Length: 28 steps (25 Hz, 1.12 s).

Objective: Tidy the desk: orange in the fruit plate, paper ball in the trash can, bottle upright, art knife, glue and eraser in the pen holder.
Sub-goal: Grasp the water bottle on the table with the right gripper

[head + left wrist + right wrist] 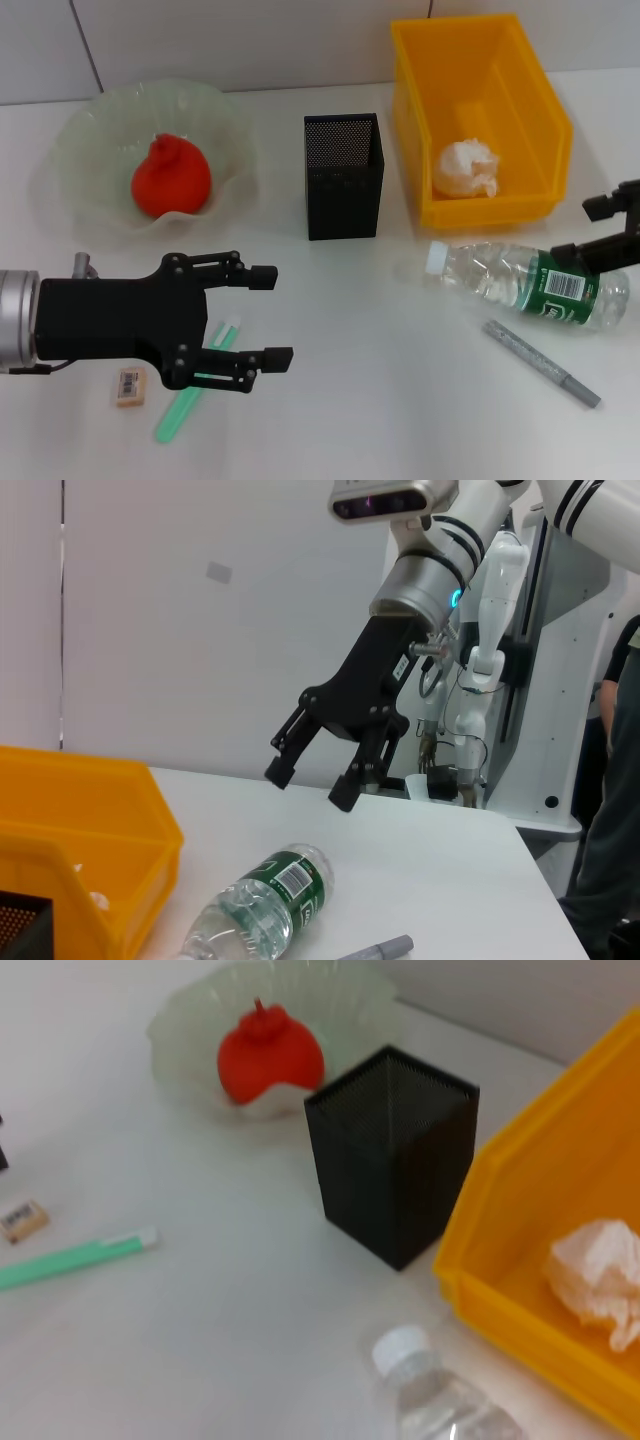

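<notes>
We see the orange (170, 180) in the fruit plate (95, 130) and the paper ball (468, 168) in the yellow bin (530, 90). Water bottle (530, 285) lies on its side on the tabletop (360, 400). R gripper (612, 232) hovers over its base end, jaws apart. L gripper (272, 316) hangs w/ jaws apart above the green art knife (192, 395), eraser (130, 387) beside it, grey glue stick (543, 363) near the bottle, mesh pen holder (343, 176) centre.

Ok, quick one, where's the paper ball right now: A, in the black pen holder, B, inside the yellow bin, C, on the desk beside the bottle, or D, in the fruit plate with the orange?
B: the crumpled white paper ball lies on the floor of the yellow bin, while the plate holds only the orange and the bottle lies on the desk outside the bin.
</notes>
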{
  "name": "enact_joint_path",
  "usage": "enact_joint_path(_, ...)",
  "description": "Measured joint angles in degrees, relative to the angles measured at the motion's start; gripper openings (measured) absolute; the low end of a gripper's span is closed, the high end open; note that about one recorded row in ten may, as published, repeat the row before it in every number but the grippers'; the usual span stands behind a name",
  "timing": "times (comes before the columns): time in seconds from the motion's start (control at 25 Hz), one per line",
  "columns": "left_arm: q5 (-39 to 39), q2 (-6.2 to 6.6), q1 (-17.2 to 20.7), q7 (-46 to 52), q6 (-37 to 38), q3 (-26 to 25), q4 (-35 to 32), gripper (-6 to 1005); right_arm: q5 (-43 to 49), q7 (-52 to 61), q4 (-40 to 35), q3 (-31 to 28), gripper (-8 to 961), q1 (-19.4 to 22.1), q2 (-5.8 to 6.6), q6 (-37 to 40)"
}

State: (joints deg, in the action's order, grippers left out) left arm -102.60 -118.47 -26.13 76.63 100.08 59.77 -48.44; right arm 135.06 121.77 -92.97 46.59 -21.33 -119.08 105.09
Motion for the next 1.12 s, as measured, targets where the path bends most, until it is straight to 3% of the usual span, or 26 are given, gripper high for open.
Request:
enact_joint_path(0.32, 0.0, -0.07, -0.1, 0.0, -0.4, 1.1, 0.3, 843, 5.1, 0.4, 0.4, 0.2, 826, -1.6, 0.22, 3.1)
enact_joint_path(0.76, 0.0, -0.09, -0.2, 0.0, -0.4, 1.1, 0.9, 843, 14.9, -12.0, 1.8, 0.5, 825, -7.5, 1.97, 6.1)
enact_joint_path(1.0, 0.1, -0.09, -0.2, 0.0, -0.4, 1.2, 1.1, 843, 19.9, -14.0, 6.5, 3.4, 825, -10.4, 2.13, 5.6)
enact_joint_path(1.12, 0.2, -0.09, -0.2, 0.0, -0.3, 1.2, 1.2, 843, 22.7, -14.5, 9.6, 5.3, 825, -11.6, 1.66, 4.1)
